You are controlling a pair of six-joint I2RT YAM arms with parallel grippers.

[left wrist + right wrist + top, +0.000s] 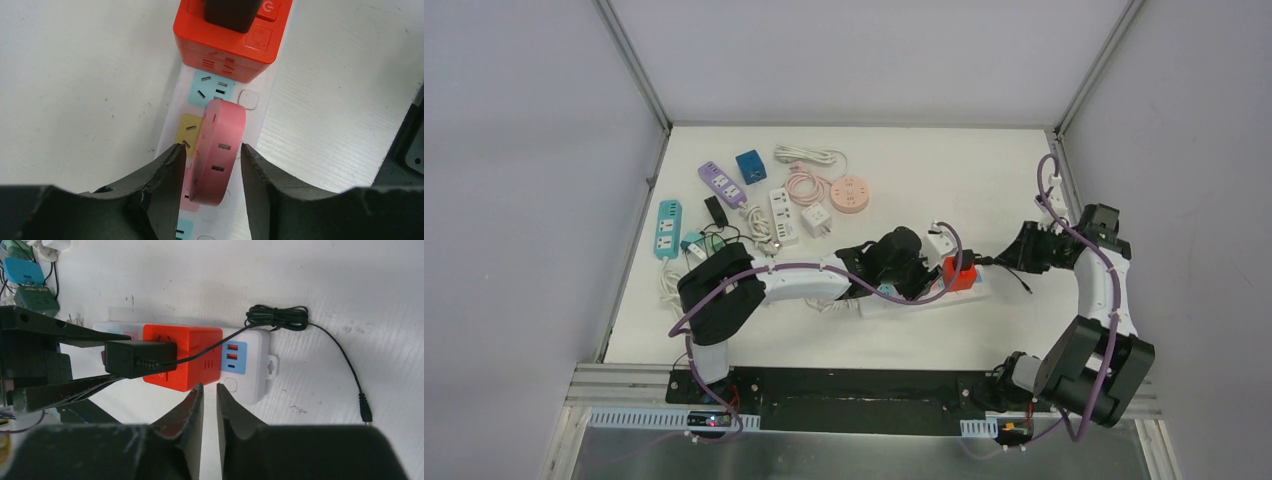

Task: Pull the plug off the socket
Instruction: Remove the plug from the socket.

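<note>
A white power strip (280, 125) with coloured sockets lies across the middle of the table (904, 305). A pink disc-shaped plug (220, 150) stands in it, tilted. My left gripper (212, 150) is closing on the plug's two sides, the left finger (165, 175) barely meeting it. Beyond the plug, a red cube adapter (227, 47) sits in the strip with a black power brick (132, 358) plugged into it. My right gripper (209, 389) is almost shut, holding nothing. Its tips are in the air to the right of the red cube (182, 357).
The black brick's thin cable (277, 317) coils behind the strip and ends in a loose barrel jack (366, 412). At the back left lie spare strips: teal (667, 228), purple (722, 183), a blue cube (750, 165), a round pink one (854, 193). A white adapter (939, 238) sits behind the strip.
</note>
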